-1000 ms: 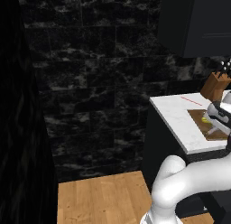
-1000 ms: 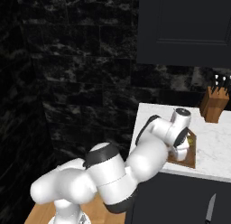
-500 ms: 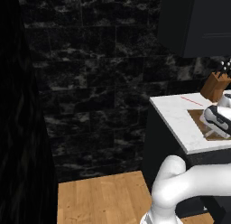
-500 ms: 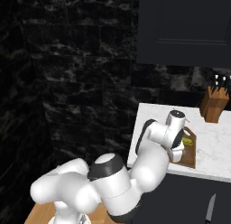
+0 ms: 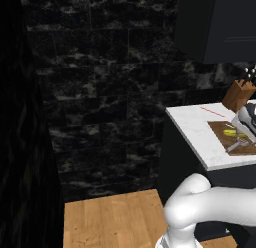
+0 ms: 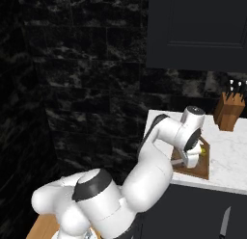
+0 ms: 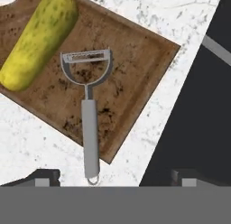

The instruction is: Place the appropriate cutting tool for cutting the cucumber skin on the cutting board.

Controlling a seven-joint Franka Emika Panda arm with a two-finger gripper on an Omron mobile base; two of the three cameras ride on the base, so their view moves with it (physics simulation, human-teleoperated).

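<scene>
- The peeler [image 7: 85, 105], a grey Y-shaped tool, lies flat on the cutting board [image 7: 135, 60]; its blade head sits at about 12 o'clock in the hand view and its handle runs toward 6 o'clock, the end loop hanging past the board's edge over the white marble surface [image 7: 27, 142].
- The cucumber [image 7: 38, 38] also rests on the board, at about 10 o'clock from the peeler head, just beside it but apart.
- The gripper [image 7: 115, 175] hovers above the board with its fingertips spread wide, one at each bottom corner of the hand view; nothing sits between them and the peeler is free of them.
- In the right base view the arm bends over the board [image 6: 195, 170], and the knife block [image 6: 230, 110] stands well apart at about 1 o'clock from it.
- Judged from how things lie, the placing looks done: the right tool is on the board and released. What seems left is only lifting the arm clear without nudging the overhanging handle.
</scene>
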